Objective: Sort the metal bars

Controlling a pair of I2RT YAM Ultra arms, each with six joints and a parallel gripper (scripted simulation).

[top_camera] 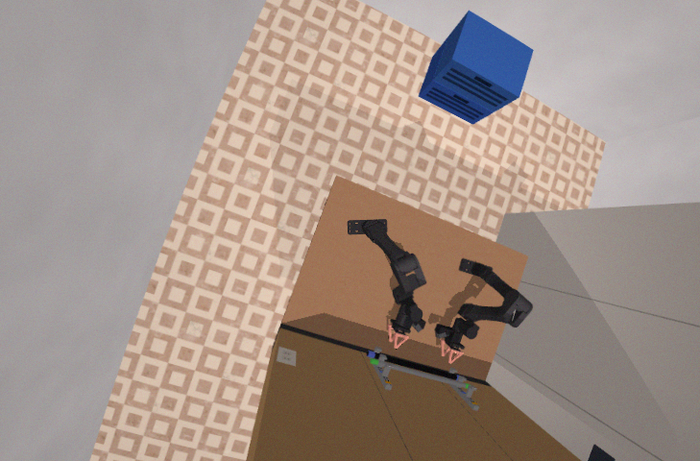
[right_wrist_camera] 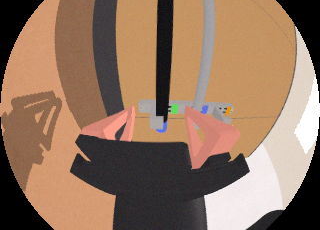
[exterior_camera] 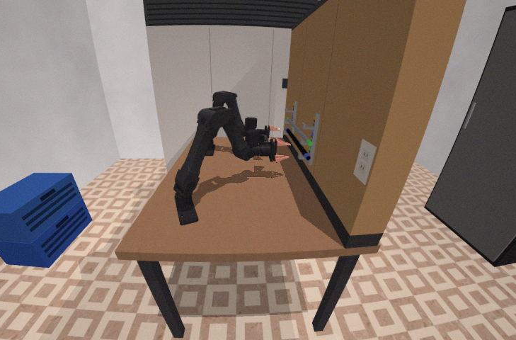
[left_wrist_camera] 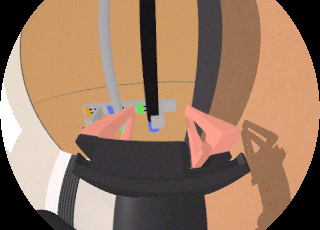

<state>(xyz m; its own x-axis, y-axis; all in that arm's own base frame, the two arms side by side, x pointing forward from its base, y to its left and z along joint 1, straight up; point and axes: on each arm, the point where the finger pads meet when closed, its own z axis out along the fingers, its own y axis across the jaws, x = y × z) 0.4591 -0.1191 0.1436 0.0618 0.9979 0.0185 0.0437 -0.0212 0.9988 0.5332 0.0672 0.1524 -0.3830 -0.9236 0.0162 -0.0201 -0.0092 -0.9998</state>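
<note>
workshop-like room: sturdy workbench [top_camera: 355, 250] [exterior_camera: 234, 224], wall rack [top_camera: 385, 376] [exterior_camera: 315, 132].
</note>
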